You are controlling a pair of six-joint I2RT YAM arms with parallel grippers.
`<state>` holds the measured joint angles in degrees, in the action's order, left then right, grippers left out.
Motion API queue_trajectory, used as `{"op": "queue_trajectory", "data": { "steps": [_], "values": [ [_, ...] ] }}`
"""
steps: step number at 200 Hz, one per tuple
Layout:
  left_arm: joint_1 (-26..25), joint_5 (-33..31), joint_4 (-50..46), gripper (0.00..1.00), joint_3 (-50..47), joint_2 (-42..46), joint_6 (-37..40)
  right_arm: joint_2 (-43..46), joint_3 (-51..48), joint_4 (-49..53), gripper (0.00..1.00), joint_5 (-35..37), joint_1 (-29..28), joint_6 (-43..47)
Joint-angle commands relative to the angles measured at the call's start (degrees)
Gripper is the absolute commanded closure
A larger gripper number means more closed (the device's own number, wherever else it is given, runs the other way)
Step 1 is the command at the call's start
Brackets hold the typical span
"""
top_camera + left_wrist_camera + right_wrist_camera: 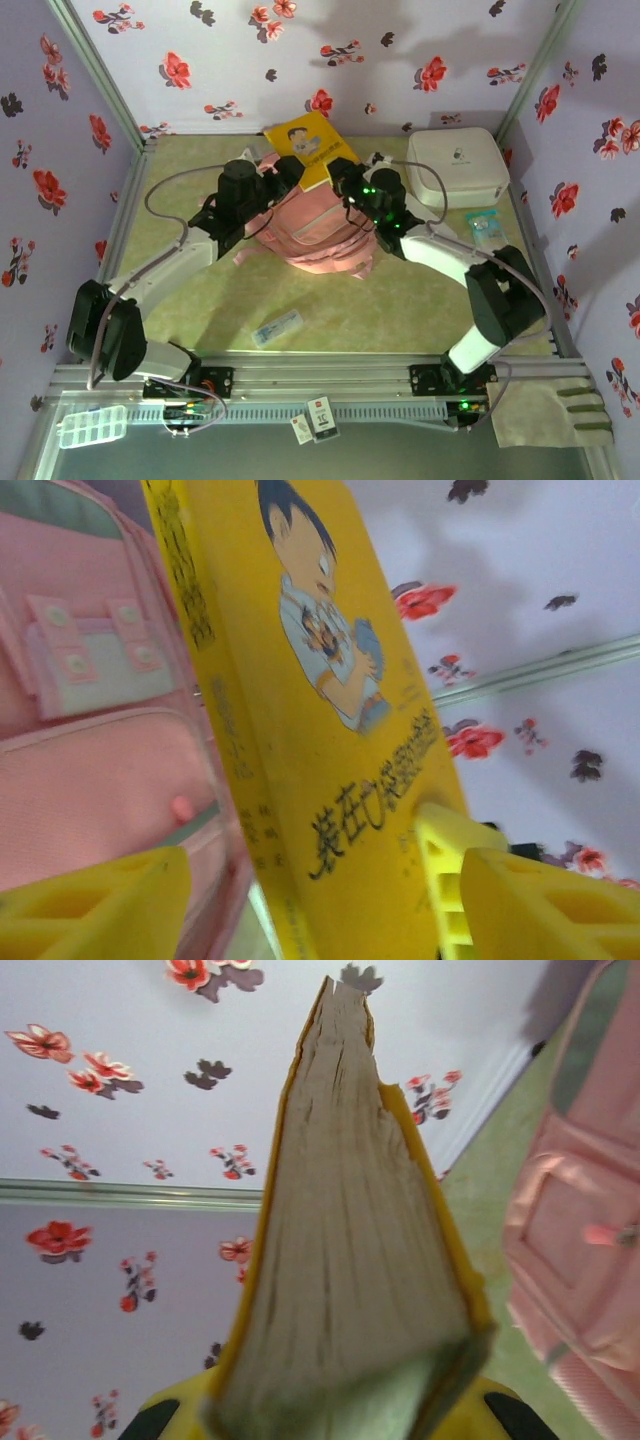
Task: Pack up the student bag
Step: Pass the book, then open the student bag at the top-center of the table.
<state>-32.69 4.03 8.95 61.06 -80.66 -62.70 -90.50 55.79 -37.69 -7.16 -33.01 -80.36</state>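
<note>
A: Any writing?
B: Black Chinese characters [375, 802] on the yellow book [300, 680]. My right gripper [335, 1415] pinches its page edge; my left gripper [300, 880] is spread. The student bag [322, 238] lies just beside, nearer me.

A robot test booth: floral-papered walls [300, 60] enclose a green-matted table [400, 310] edged with aluminium rails [330, 372].

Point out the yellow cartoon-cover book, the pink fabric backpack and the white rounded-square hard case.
Yellow cartoon-cover book [305, 148]: top external view, middle of front cover.
Pink fabric backpack [320, 240]: top external view, middle of its body.
White rounded-square hard case [455, 165]: top external view, centre of lid.
</note>
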Motion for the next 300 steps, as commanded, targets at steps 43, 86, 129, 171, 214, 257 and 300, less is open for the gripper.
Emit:
{"op": "queue_trajectory", "data": {
  "steps": [43, 86, 129, 171, 214, 257, 300],
  "values": [
    [-5.4, -0.8, -22.7, 0.03, 7.5, -4.4, 27.7, 17.9, -7.1, 17.9, 1.00, 6.1, 6.0, 23.1],
    [-8.7, -5.4, -34.4, 0.00, 19.0, -14.8, 39.7, 29.0, -11.0, 31.1, 1.00, 11.0, 9.7, 30.7],
    [-12.0, -12.2, -45.7, 0.01, 31.7, -26.8, 51.3, 36.4, -15.0, 41.4, 1.00, 10.5, 11.5, 32.5],
    [-13.0, -14.3, -55.7, 0.08, 43.0, -37.0, 57.4, 41.1, -18.9, 45.3, 1.00, 12.9, 11.9, 33.8],
    [-13.6, -14.4, -63.0, 0.14, 51.0, -43.5, 60.5, 41.7, -20.5, 46.3, 1.00, 13.0, 11.8, 33.2],
    [-14.5, -14.7, -67.4, 0.19, 56.8, -48.1, 64.4, 42.3, -20.5, 47.0, 1.00, 14.1, 11.8, 33.3],
    [-15.4, -17.0, -69.7, 0.23, 61.1, -51.6, 66.2, 44.3, -20.5, 48.0, 1.00, 15.9, 11.8, 33.2]
  ]
}}
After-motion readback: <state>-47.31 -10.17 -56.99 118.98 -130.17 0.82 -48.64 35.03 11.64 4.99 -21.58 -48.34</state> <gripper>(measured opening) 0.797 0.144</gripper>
